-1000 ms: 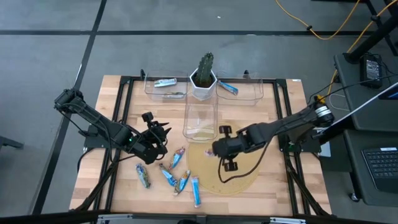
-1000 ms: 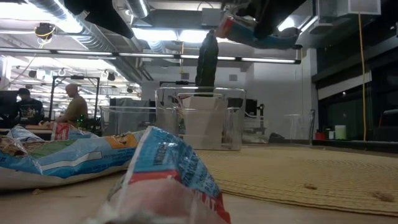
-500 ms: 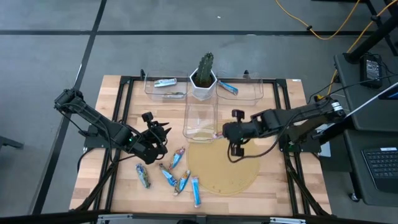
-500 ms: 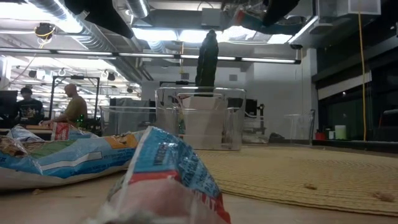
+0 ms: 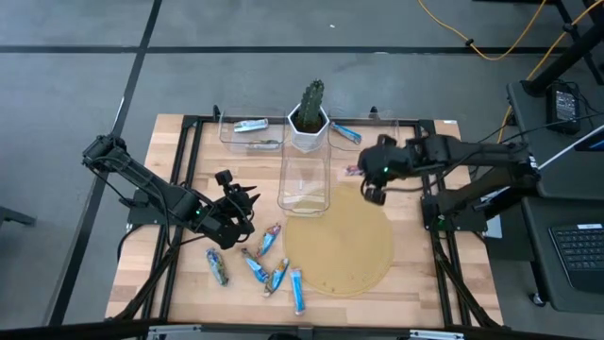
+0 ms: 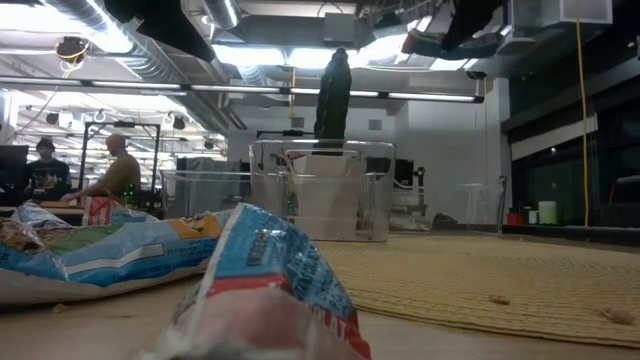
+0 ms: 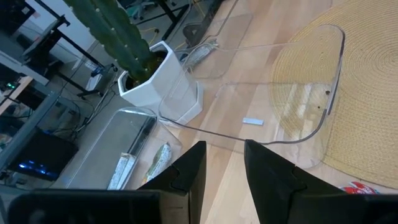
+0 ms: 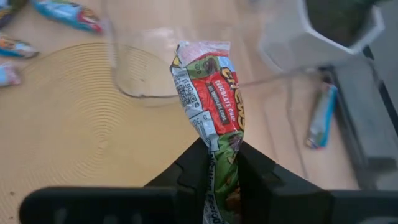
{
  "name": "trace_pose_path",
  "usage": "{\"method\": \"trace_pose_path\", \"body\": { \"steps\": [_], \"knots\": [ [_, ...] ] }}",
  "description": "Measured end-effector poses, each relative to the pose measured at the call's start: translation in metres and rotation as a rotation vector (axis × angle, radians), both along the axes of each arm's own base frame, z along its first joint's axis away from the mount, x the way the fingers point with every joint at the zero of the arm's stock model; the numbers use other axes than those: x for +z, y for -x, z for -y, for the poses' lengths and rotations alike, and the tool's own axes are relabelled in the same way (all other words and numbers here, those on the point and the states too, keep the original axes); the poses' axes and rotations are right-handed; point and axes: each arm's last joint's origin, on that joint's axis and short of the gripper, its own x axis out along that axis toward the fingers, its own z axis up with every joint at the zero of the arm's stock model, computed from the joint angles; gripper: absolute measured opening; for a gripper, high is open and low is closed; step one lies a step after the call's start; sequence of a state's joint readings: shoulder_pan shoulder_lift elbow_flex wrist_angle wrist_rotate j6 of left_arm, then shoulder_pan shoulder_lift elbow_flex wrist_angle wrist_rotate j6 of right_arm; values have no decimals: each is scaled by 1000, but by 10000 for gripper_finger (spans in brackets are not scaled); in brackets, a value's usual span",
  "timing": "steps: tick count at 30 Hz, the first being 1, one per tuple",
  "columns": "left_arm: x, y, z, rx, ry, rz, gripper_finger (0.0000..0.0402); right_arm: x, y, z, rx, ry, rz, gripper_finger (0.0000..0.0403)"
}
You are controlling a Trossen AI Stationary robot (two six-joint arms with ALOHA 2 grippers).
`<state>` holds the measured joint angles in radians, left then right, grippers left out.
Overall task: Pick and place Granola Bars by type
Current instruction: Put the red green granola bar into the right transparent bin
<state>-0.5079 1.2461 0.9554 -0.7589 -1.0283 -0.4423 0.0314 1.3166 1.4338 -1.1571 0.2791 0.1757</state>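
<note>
Right gripper (image 8: 216, 163) clamped on the end of a red-green bar (image 8: 210, 102); bar juts forward from fingers, above the table beside the mat (image 5: 340, 250) edge, near the right bin (image 5: 377, 142). Left gripper (image 5: 236, 210) hovers by the loose bars (image 5: 257, 267), fingers slightly parted, holding nothing. Far bins: one blue bar (image 5: 345, 134) right, two bars left.

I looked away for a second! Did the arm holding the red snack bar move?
Yes. The right end effector, shut on the granola bar, went from the round woven mat toward the back bin beside the cactus pot.
</note>
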Motion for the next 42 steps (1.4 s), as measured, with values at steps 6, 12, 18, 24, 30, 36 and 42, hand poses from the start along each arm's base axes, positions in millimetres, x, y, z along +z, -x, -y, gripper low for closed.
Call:
{"method": "trace_pose_path", "body": {
  "steps": [6,12,18,24,30,36,42],
  "knots": [
    [0,0,0,0,0,0,102,10,20,21,-77,8,9,71],
    [0,0,0,0,0,0,102,16,32,37,-123,13,21,71],
    [0,0,0,0,0,0,102,15,37,52,-171,25,-2,71],
    [0,0,0,2,4,3,102,15,43,71,-230,46,-19,71],
    [0,0,0,3,5,4,102,15,53,94,-313,63,-37,71],
    [0,0,0,3,5,4,102,15,62,112,-393,73,-40,71],
    [0,0,0,3,6,4,102,18,66,128,-411,63,19,71]
  ]
}}
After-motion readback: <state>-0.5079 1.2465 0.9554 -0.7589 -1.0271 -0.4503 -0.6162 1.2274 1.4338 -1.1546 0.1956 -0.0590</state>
